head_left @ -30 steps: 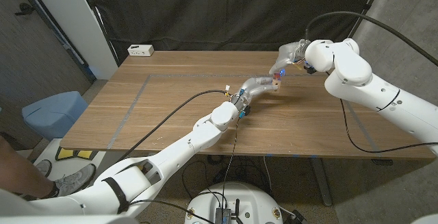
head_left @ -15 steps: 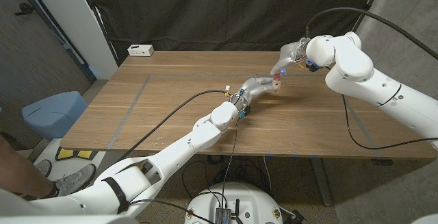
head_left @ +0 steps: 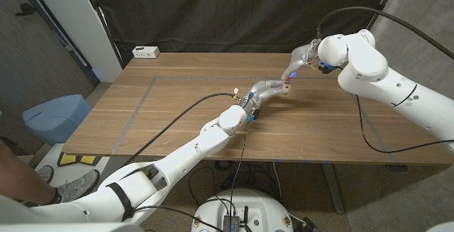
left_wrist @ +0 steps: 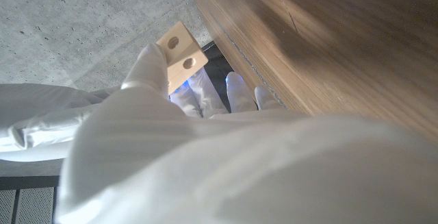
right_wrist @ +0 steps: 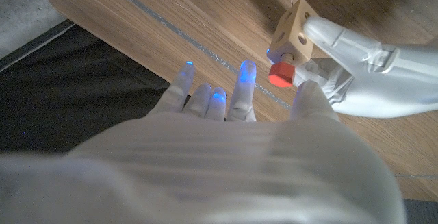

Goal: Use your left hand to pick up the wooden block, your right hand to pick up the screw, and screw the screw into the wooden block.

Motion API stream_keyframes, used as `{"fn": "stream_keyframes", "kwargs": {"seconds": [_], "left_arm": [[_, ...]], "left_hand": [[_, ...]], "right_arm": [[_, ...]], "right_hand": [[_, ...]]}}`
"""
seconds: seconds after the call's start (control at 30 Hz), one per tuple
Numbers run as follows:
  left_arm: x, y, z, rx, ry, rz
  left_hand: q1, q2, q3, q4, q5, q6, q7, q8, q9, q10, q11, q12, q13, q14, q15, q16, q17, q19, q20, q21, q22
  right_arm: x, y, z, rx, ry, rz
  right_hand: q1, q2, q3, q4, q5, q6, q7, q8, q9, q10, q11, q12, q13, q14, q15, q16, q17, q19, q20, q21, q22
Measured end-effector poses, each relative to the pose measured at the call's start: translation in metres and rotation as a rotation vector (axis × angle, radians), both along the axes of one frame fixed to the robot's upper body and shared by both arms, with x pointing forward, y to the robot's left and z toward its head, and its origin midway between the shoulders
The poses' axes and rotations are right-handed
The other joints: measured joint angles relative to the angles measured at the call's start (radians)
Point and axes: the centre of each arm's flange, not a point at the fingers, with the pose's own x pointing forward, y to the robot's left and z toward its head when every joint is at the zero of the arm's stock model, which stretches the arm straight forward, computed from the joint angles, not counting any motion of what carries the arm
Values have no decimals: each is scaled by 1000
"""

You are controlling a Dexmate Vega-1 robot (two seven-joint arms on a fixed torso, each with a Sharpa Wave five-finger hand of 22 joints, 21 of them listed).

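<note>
- left hand [head_left: 266,89] pinches the pale wooden cube block w/ drilled holes [right_wrist: 291,33], held up over the brown wooden tabletop [head_left: 170,111]
- red-headed screw [right_wrist: 280,74] already sits in one of the block's holes
- right hand [right_wrist: 226,101]: fingers spread, thumb beside the screw head; can't tell if it's gripping
- imo keep the block steady, twist in small turns

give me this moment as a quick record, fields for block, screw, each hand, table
block: pale wooden cube with round holes, held off the table
screw: red-headed screw, seated in one face of the block
left hand: left hand grips the block
right hand: right hand beside the screw head, fingers spread; a grip on the screw cannot be told
table: brown wooden table, grey tape lines on it
</note>
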Motion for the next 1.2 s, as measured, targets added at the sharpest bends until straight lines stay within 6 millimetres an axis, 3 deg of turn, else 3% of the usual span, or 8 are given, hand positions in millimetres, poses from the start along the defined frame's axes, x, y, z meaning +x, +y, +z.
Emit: {"fn": "stream_keyframes", "kwargs": {"seconds": [0.2, 0.63, 0.87, 1.0, 1.2], "left_arm": [[0, 0, 1, 0, -1, 0], [0, -2, 2, 2, -3, -2], [0, -3, 2, 3, -3, -3], [0, -3, 2, 4, -3, -3], [1, -4, 3, 8, -2, -4]], "left_hand": [[0, 0, 0, 0, 0, -2, 2, 0, 0, 0, 0, 0, 0, 0, 0, 0, -2, 0, 0, 0, 0], [0, 0, 0, 0, 0, -1, 1, 0, 0, 2, -2, 0, 0, 0, 0, 0, -2, 0, 0, 0, 0], [-1, 1, 0, 0, -1, -1, 1, 0, 0, 4, -4, -3, 0, 0, 0, 0, 0, 0, 0, 0, 0], [-2, 2, 0, 0, -3, -1, 1, 0, 0, 4, -4, -3, 0, 0, 0, 0, 1, 0, 0, 0, 0], [-2, 2, 0, 0, -3, -1, 1, 0, 0, 4, -3, -3, 0, 0, 0, 0, 1, 0, 0, 0, 0]], "right_arm": [[-1, -1, 1, -4, 8, 10], [-2, 1, 2, -31, 13, 40], [-2, 1, 4, -46, 7, 48], [-2, 2, 4, -57, 5, 53], [-2, 2, 6, -76, -2, 57]], "right_hand": [[14, -13, 2, -19, 4, -48, -6, -19, 0, -44, -13, -4, 0, -20, 6, 0, 0, -13, 13, 0, 0], [122, -21, 39, -55, 8, -110, -61, -46, -7, -123, -92, -4, 0, -53, 14, 0, 0, -25, 25, 0, 0], [161, -31, 47, -64, 8, -135, -83, -53, -8, -151, -120, -4, 0, -69, 9, 0, 0, -32, 26, 0, 0], [208, -34, 62, -68, 8, -135, -121, -53, -8, -163, -143, -4, -1, -78, 0, 0, 0, -34, 27, 0, 0], [245, -40, 73, -65, 8, -116, -148, -49, -8, -168, -163, -4, -3, -89, -11, 0, 0, -37, 23, 0, 0]]}}
